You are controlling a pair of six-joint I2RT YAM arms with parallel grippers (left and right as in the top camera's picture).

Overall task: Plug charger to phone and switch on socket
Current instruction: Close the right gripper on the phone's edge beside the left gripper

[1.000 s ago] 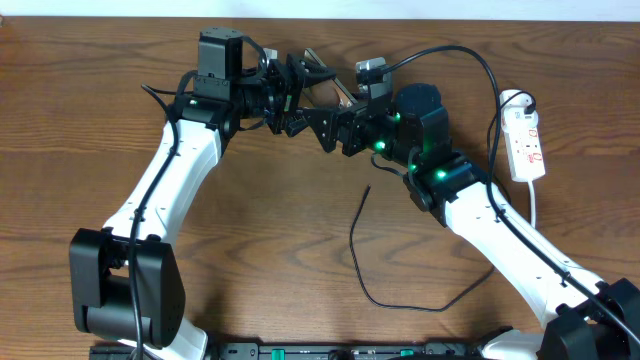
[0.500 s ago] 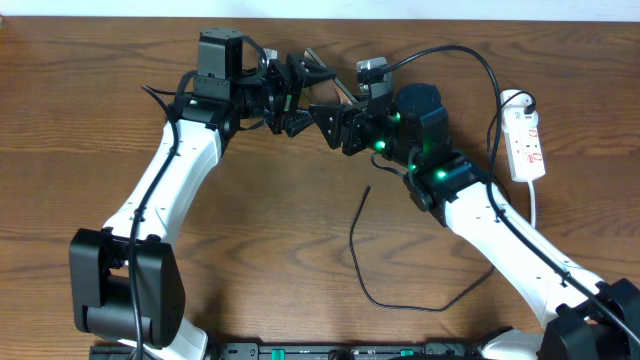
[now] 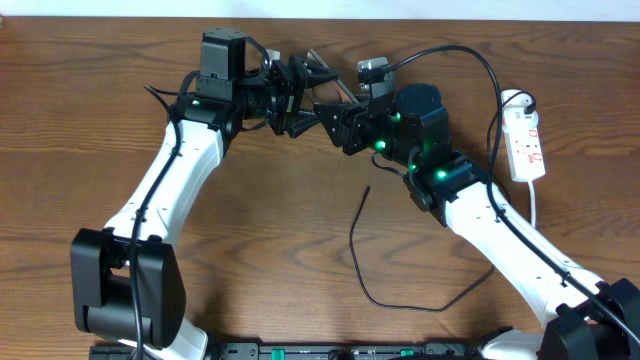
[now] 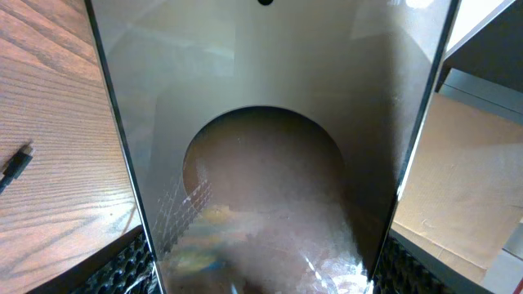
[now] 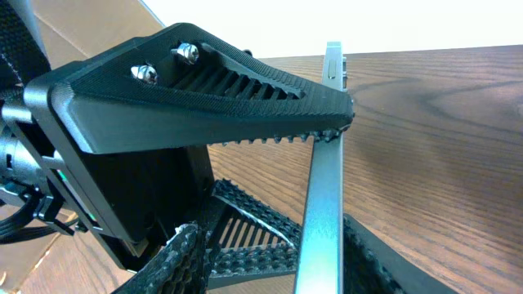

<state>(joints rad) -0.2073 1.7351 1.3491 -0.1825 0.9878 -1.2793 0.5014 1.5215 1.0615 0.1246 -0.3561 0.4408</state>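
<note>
"Well, which step is this?"

"Steadying the phone (image 4: pixel 261 163). The left pincer (image 3: pixel 288 98) clamps it across its width, up off the desk (image 3: pixel 100 120). The right pincer (image 3: pixel 335 118) has narrowed on its edge since a second ago; I cannot tell if it grips. Next, fetch the charger (image 3: pixel 355 245), lying loose nearby."

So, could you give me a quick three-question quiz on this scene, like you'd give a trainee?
1. True or false: the charger cable is plugged into the phone.
2. Where is the power strip? A) in a gripper B) on the table, beside the right arm C) under the phone
3. Fill in: the left gripper grips the ____.
Key: 1 false, its plug end lies loose on the table; 2 B; 3 phone.
</note>
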